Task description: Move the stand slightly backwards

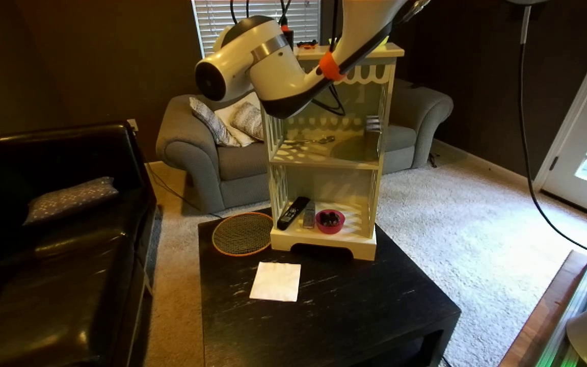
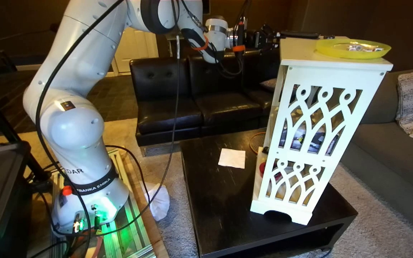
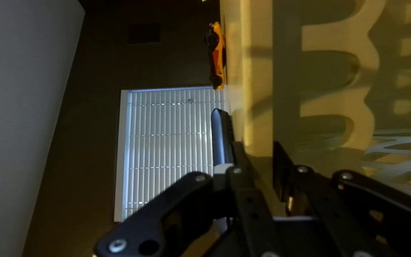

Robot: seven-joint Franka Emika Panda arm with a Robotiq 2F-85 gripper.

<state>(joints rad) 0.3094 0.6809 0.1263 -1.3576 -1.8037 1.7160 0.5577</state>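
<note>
The stand (image 1: 324,247) is a cream-white shelf unit with scalloped trim and open shelves. It stands on the dark low table in both exterior views; its cut-out side panel (image 2: 319,159) faces the camera in an exterior view. In the wrist view, the front edge of its top board (image 3: 259,71) runs between my fingers. My gripper (image 3: 258,150) is shut on this edge, one finger above the board and one below. The gripper (image 2: 276,40) also shows at the top front edge in an exterior view. In the remaining exterior view the arm mostly hides the gripper.
On the top lie a yellow plate (image 2: 366,53), an orange toy car (image 3: 218,57) and a long dark object (image 3: 221,135) beside my upper finger. Remotes (image 1: 293,213) and a pink bowl (image 1: 330,229) sit on the lower shelf. A napkin (image 1: 275,282) and racket (image 1: 242,234) lie on the table (image 1: 375,316).
</note>
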